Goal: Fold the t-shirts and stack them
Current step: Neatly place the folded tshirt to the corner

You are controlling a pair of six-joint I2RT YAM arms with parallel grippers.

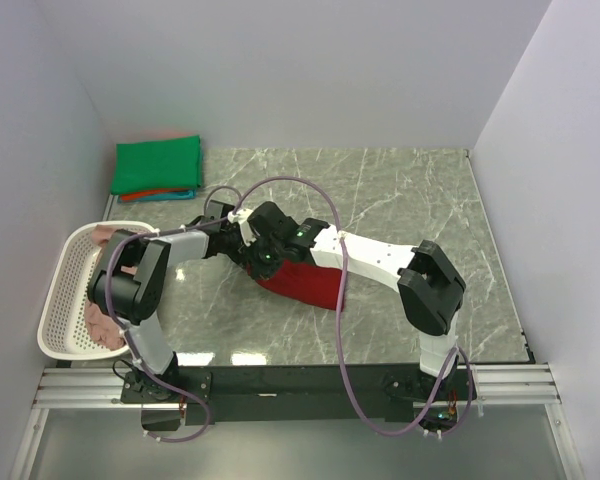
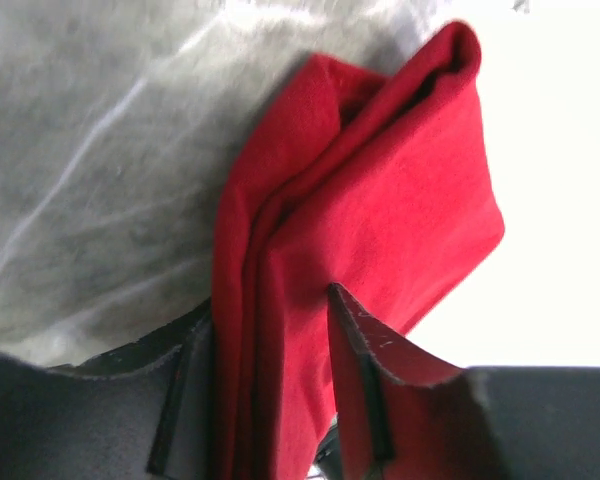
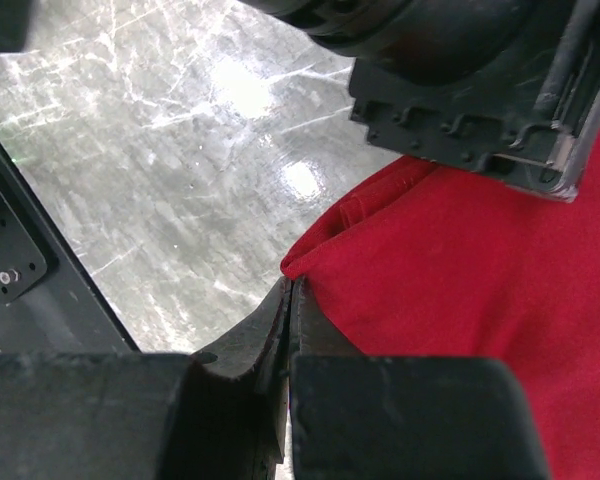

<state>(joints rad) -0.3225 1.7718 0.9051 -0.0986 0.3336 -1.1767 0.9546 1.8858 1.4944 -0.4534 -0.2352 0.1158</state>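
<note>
While I'm watching off the top cam, the dark red t-shirt [image 1: 305, 282] is bunched up on the bench [image 1: 400, 190], middle-ish and toward the near edge. Left end effector [image 2: 270, 300] is closing around a folded wad of it, cloth filling the gap. Right end effector [image 3: 288, 300] is squeezed narrow on a corner of the hem. Far left corner has a folded stack with a green t-shirt [image 1: 158, 165] on top, and the white basket [image 1: 60, 300] sits at the near left edge.

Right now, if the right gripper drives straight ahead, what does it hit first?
The dark red t-shirt: its folded edge is at the right gripper's shut tips. Past that, it looks like bare table, depth unclear.
</note>
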